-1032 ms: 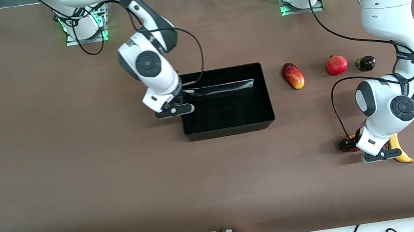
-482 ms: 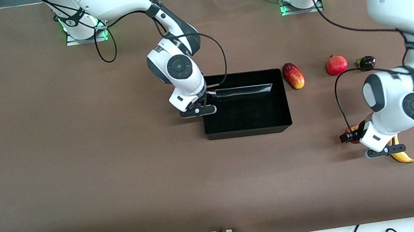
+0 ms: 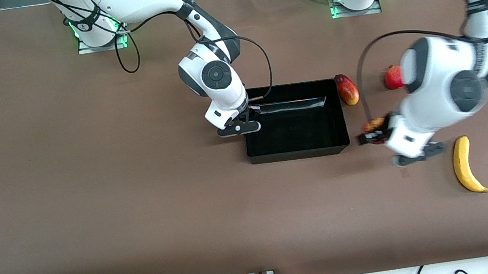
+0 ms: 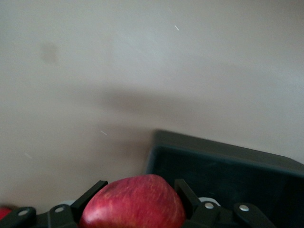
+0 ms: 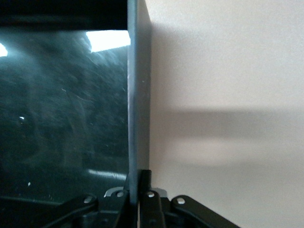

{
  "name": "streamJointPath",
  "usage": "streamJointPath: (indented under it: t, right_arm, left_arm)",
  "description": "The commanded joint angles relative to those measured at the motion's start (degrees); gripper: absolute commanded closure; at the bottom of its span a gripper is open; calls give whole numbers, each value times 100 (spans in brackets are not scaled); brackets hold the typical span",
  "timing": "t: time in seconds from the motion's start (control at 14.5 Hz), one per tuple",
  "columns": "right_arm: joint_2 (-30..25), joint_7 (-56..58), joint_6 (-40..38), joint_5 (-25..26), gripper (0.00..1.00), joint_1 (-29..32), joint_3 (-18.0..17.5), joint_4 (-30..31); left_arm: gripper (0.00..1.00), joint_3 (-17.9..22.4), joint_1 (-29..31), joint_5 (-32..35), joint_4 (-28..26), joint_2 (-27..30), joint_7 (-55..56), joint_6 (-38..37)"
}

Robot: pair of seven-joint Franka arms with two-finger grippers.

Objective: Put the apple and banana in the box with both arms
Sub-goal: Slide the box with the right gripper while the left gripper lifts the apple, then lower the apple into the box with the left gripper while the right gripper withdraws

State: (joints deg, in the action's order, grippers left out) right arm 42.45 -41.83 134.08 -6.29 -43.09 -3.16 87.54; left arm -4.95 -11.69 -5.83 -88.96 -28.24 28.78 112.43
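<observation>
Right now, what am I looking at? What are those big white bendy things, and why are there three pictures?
Those are two robot arms, each ending in a two-finger gripper. The big picture comes from a camera high above the table, facing the robots. The other two come from small cameras on each arm's wrist, so they look down past the fingers.

The left gripper is shut on an apple, carrying it in the air next to a black box. The right gripper pinches the box's wall, at the end toward the right arm.

On the brown table there is also a banana, lying nearer the camera, toward the left arm's end. A mango sits beside the box, and a pomegranate peeks out from under the left arm.
</observation>
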Motion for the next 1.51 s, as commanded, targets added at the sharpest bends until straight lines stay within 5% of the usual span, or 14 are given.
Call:
streamJointPath:
  t: [0.0, 0.34, 0.62, 0.89, 1.17, 1.45]
  right_arm:
    - [71, 51, 39, -30, 0, -24, 70, -158]
    - [-437, 437, -92, -48, 0, 309, 123, -149]
    - [-1342, 657, -1049, -48, 0, 1187, 184, -167]
    - [-2186, 1244, -2314, -355, 0, 2092, 219, -158]
    - [-2977, 2317, -3623, -619, 0, 2323, 1017, -79]
    - [-3707, 2740, -4205, -549, 0, 2910, 1072, 263]
  left_arm:
    - [100, -84, -394, 257, -113, -68, 1056, 278]
    - [100, -269, -904, 591, -262, -235, 2252, 506]
    - [100, -690, -1001, 1021, -973, -261, 3247, 1516]
    - [100, -1033, -1028, 1453, -1237, -401, 3793, 1729]
    - [100, -1218, -1028, 1742, -1686, -489, 3828, 2203]
    - [100, -1385, -1037, 1954, -1774, -718, 3855, 2380]
